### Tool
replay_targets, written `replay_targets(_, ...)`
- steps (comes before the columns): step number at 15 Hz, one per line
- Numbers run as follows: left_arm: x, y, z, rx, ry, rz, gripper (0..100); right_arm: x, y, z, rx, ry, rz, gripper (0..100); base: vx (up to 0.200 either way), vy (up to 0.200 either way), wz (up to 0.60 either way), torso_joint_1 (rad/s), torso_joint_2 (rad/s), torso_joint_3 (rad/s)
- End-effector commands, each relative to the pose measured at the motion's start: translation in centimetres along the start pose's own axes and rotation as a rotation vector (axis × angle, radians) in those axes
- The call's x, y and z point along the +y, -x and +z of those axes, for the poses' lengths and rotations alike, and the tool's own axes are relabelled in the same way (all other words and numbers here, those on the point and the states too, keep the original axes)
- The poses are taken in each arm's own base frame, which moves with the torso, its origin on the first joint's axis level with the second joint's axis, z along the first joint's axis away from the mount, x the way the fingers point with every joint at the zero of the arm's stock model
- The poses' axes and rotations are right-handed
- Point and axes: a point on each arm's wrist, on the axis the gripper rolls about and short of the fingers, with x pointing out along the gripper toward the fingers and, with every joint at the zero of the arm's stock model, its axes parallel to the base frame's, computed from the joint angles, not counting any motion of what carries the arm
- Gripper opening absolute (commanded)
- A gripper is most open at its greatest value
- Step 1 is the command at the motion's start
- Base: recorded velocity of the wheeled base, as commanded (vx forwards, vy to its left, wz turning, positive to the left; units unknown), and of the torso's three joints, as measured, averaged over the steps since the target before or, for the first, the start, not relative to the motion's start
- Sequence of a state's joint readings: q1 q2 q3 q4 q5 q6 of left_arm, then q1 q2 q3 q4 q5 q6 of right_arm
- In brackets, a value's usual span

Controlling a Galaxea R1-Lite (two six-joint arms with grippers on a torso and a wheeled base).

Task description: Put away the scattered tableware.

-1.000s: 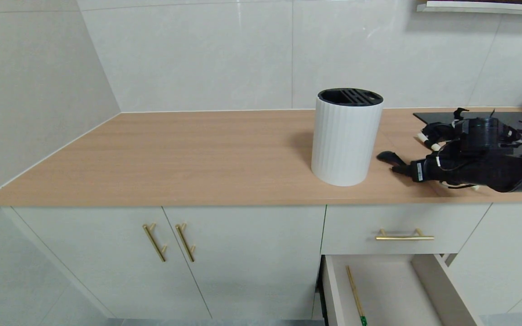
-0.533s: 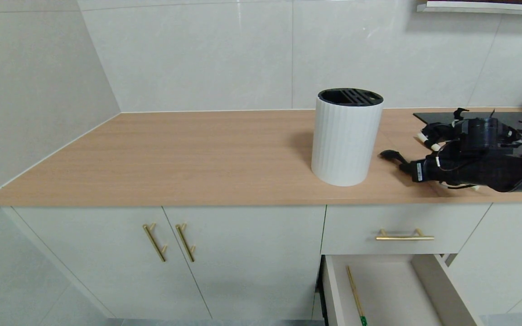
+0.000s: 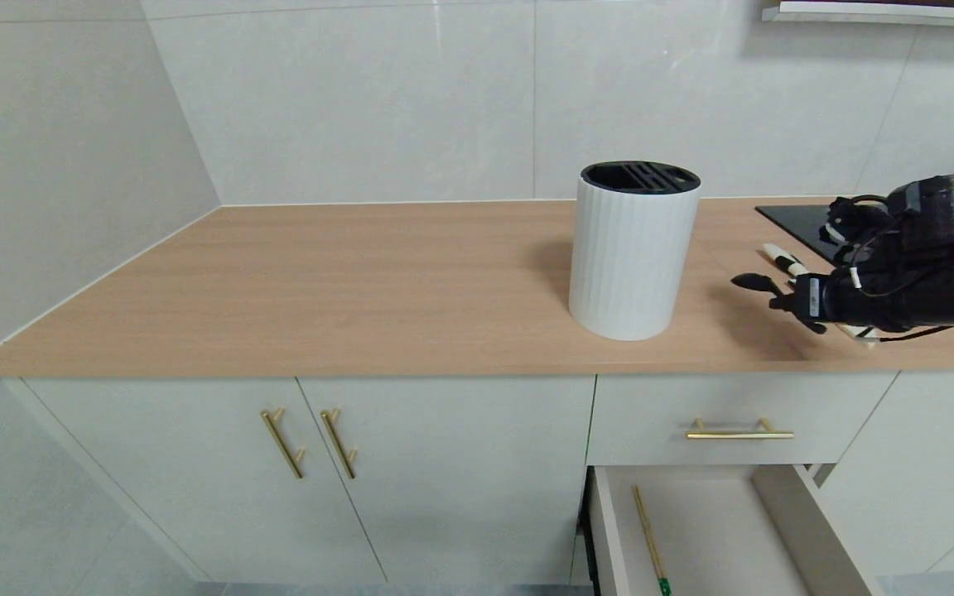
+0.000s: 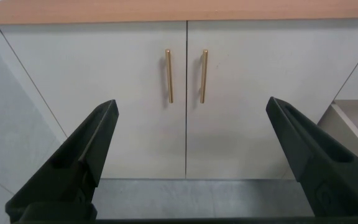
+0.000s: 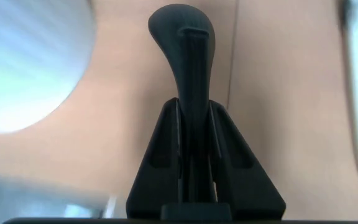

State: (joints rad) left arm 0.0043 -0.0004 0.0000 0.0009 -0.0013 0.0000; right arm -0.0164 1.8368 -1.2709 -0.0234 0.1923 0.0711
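My right gripper (image 3: 785,300) hovers just above the wooden counter (image 3: 361,281), to the right of the white ribbed holder (image 3: 633,252) with a black slotted top. It is shut on a black-handled utensil (image 3: 752,282), whose rounded spoon bowl points toward the holder. In the right wrist view the spoon (image 5: 185,37) sticks out past the gripper (image 5: 194,111), clamped between both fingers. A pale strip (image 3: 858,332) shows under the wrist; I cannot tell if it is the utensil's other end. My left gripper (image 4: 191,155) is open, low in front of the cabinet doors (image 4: 185,93).
A white piece with a black band (image 3: 785,262) lies on the counter beside the black hob (image 3: 800,219). Below the counter an open drawer (image 3: 717,530) holds one wooden chopstick (image 3: 649,538). The counter left of the holder is bare wood.
My right gripper has risen off the counter and drawn back to the right, away from the holder, carrying the black-handled utensil. The holder and drawer are unchanged.
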Motion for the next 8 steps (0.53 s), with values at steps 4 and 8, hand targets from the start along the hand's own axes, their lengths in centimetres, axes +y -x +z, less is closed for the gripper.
replay_targets(4,0.0,0.0,0.0,0.001,0.0,0.0,100,1.7,10.2,-4.7,0.002,-0.042,-0.022,0,0.0,0.0,0.0,0.0,0.0,0.0)
replay_targets(8,0.0,0.0,0.0,0.001,0.0,0.0,100,3.6,12.7,-10.0,0.089,-0.005,0.048,0,0.0,0.0,0.0,0.0,0.0,0.0)
